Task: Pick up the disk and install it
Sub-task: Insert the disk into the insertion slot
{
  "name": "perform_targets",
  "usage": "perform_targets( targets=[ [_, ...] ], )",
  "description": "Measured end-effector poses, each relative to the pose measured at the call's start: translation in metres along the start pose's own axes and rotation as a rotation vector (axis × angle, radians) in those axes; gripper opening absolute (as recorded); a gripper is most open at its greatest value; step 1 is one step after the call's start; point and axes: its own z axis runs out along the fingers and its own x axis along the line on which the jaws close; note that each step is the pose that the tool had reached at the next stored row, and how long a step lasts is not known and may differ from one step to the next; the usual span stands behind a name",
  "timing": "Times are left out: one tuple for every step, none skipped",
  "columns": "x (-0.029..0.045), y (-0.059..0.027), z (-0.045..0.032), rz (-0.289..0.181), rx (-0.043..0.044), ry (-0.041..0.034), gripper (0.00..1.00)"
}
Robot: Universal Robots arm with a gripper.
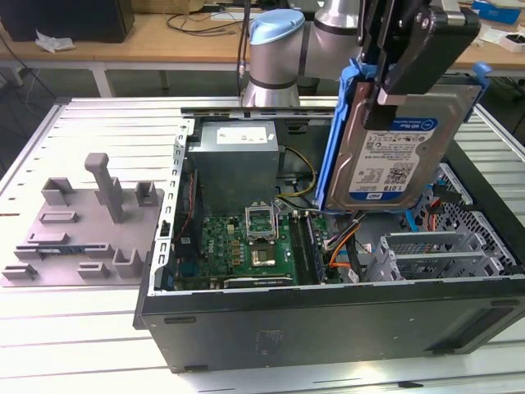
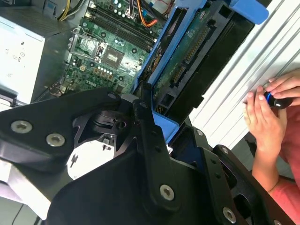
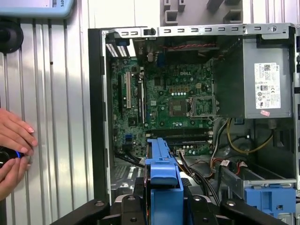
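- The disk (image 1: 394,156) is being held upright, its top edge clenched in the jaws of the gripper (image 1: 384,94).
- It is being suspended above the open case (image 1: 328,316).
- A small device is being gripped by hands (image 3: 14,145) beside the case.

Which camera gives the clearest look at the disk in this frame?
The exterior view: the disk hangs nearly upright in the gripper with its labelled face toward the camera. The first wrist view sees the disk edge-on, mostly blue frame; the second wrist view sees its circuit-board underside.
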Motion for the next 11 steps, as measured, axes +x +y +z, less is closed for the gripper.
perform_targets(
  targets=[
    [0.0, -0.001, 0.0001, -0.008, 0.0001, 0.0002, 0.37],
    [0.0, -0.0017, 0.0001, -0.016, 0.0003, 0.0003, 0.37],
    [0.0, -0.0025, 0.0003, -0.024, 0.0005, 0.0002, 0.37],
    [0.0, -0.0029, 0.0005, -0.031, 0.0007, 0.0001, 0.37],
    [0.0002, -0.0034, 0.0009, -0.043, 0.0011, -0.0001, 0.37],
    [0.0005, -0.0036, 0.0012, -0.047, 0.0011, -0.0005, 0.37],
    [0.0008, -0.0037, 0.0013, -0.049, 0.0012, -0.0006, 0.37],
    [0.0013, -0.0037, 0.0014, -0.05, 0.0013, -0.001, 0.37],
    [0.0017, -0.0037, 0.0016, -0.05, 0.0012, -0.0018, 0.37],
    [0.0023, -0.0038, 0.0022, -0.05, 0.0012, -0.0034, 0.37],
    [0.0023, -0.0038, 0.0021, -0.05, 0.0012, -0.0032, 0.37]
  ],
)
